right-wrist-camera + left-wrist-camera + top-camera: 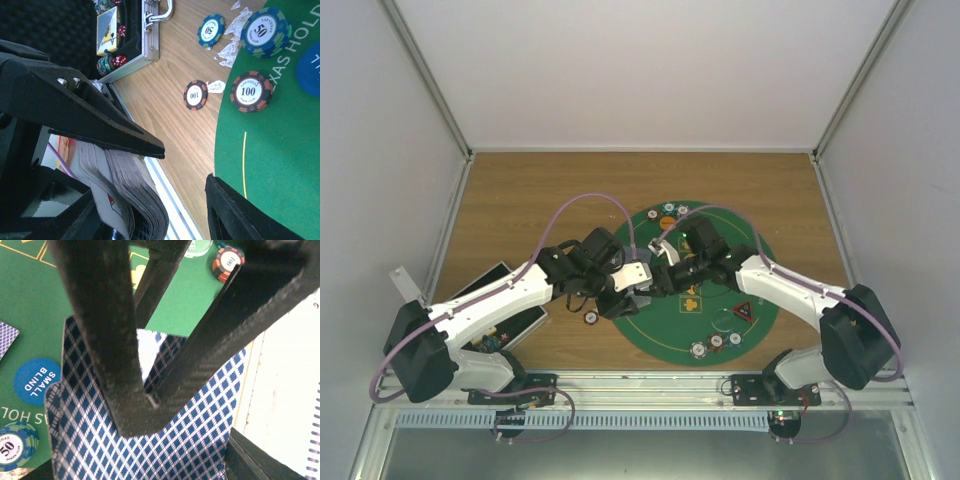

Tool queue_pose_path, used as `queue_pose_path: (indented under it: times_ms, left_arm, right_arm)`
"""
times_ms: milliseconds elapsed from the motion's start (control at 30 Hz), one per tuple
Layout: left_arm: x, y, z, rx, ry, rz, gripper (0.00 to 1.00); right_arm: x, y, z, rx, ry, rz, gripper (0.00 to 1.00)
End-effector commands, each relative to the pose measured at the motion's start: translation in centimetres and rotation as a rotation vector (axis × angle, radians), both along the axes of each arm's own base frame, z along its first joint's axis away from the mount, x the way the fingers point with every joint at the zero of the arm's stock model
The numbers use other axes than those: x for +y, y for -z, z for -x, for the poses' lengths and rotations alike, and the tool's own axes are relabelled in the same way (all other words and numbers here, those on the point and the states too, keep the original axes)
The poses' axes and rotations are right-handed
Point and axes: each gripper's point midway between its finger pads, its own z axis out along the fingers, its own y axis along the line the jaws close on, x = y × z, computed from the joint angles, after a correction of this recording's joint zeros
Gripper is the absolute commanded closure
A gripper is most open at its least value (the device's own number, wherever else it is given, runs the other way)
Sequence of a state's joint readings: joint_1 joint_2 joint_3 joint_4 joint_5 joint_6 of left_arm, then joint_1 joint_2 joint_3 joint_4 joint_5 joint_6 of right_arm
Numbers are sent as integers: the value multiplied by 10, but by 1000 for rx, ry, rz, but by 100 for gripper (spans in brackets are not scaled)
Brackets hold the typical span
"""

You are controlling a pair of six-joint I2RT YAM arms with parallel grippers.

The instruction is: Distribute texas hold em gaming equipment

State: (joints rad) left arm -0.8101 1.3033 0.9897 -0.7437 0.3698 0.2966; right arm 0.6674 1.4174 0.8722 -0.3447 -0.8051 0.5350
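The deck of playing cards [200, 440], its backs patterned in blue and white diamonds, sits pinched between the fingers of the left gripper [147, 405], which are partly closed on it above the left edge of the green mat [720, 330]. In the right wrist view the same deck [135, 200] shows edge-on, slightly fanned. It lies inside the jaws of the right gripper [185, 165], nearer the left finger [100, 120]. The jaws stand apart, with a clear gap between the cards and the right finger [235, 210].

On the mat beside the deck lie a blue small-blind disc [36, 381] and a blue-green chip marked 50 [15, 445]. A red-black chip marked 100 [251, 91] rests just inside the mat's rim. Its twin [195, 95] sits on the wooden table [520, 200] near that rim. Beyond them lies the open black case [145, 45], with chips and dice inside.
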Motion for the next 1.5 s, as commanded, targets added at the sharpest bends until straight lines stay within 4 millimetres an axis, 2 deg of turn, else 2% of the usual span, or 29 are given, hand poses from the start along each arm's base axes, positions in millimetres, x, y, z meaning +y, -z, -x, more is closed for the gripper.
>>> queue_pose_path:
  times_ms: [0, 300, 533, 767, 1067, 1233, 1467]
  left_arm:
    - [-8, -12, -2, -43, 16, 51, 46]
    - [-6, -9, -4, -46, 8, 37, 47]
    - [-4, -4, -8, -56, -5, 13, 47]
    - [-2, -1, -11, -62, -14, -3, 47]
    - [1, 1, -14, -70, -27, -16, 47]
    - [5, 3, -18, -76, -45, -24, 47]
    - [11, 3, -26, -83, -71, -35, 47]
  right_arm:
    - [-14, 5, -5, -11, 43, 39, 51]
    - [-16, -4, -2, -15, 25, 0, 63]
    - [-15, -16, 0, -33, 11, -39, 87]
    - [-21, -18, -1, -42, 24, -32, 99]
    - [-36, -21, -9, -63, 67, -8, 99]
    - [-54, -27, -20, -85, 118, -1, 100]
    - [-88, -26, -48, -97, 236, 40, 99]
